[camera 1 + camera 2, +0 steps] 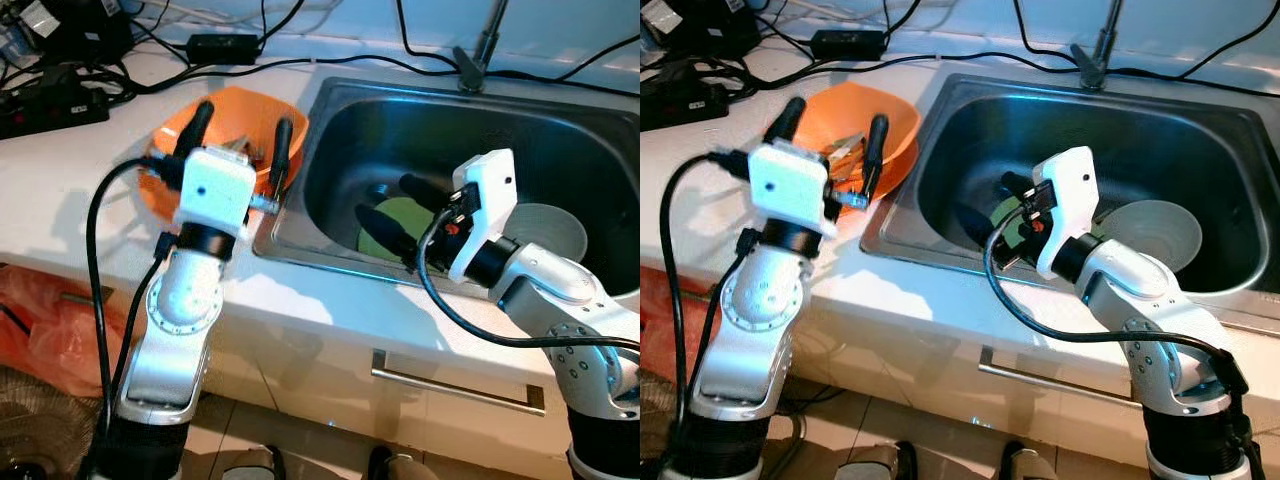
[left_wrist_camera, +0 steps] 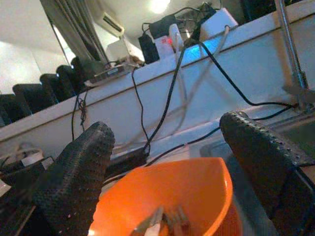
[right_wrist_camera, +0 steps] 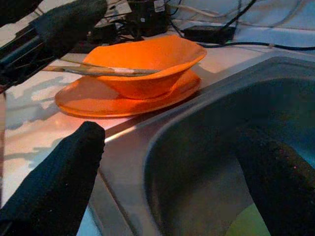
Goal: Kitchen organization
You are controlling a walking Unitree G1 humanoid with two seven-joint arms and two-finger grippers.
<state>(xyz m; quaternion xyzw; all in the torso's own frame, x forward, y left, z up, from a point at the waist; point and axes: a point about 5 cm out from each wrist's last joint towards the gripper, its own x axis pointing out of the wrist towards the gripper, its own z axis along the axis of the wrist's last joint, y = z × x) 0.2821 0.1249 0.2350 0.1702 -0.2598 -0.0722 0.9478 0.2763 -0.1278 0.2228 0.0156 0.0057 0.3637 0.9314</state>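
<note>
Cutlery (image 3: pixel 103 71) lies in the orange bowl (image 1: pixel 240 120) beside the sink (image 1: pixel 560 120); the left gripper (image 1: pixel 240 130), jaws wide and empty, could tip it. The right gripper (image 1: pixel 400 215) hangs wide over the green plate (image 1: pixel 400 225).

A kitchen: steel sink (image 1: pixel 560 150), faucet (image 1: pixel 480 45), white countertop (image 1: pixel 60 190).

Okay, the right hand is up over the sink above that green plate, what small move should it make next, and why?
Probably ease the right hand lower so its open fingers straddle the green plate's edge. It hangs well above the plate in the sink, holding nothing. The left hand waits open over the orange bowl.
</note>
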